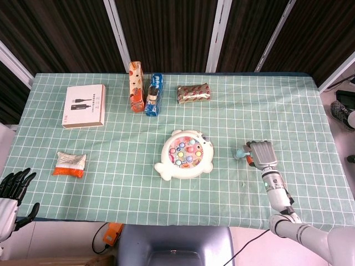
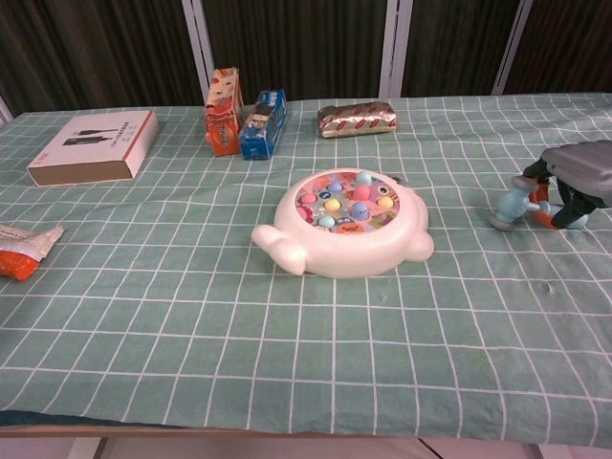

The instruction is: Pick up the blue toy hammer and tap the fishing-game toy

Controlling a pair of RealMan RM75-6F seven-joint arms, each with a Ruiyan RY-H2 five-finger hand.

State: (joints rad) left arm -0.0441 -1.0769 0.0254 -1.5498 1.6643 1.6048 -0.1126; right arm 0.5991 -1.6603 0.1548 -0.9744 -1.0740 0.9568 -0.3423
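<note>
The white fishing-game toy point(image 1: 186, 155) point(image 2: 349, 225), with coloured fish in its round top, lies mid-table. To its right lies the blue toy hammer point(image 1: 242, 153) point(image 2: 513, 203), whose orange handle runs under my right hand point(image 1: 262, 155) point(image 2: 579, 172). That hand lies palm down over the handle with its fingers curled around it. The hammer's head sticks out to the left and touches the cloth. My left hand point(image 1: 14, 191) hangs off the table's near left corner with its fingers spread and nothing in it.
Along the far side stand an orange carton point(image 1: 135, 87), a blue pack point(image 1: 154, 94) and a brown foil pack point(image 1: 194, 92). A white box point(image 1: 84, 105) lies at far left, an orange-white pouch point(image 1: 70, 164) near the left edge.
</note>
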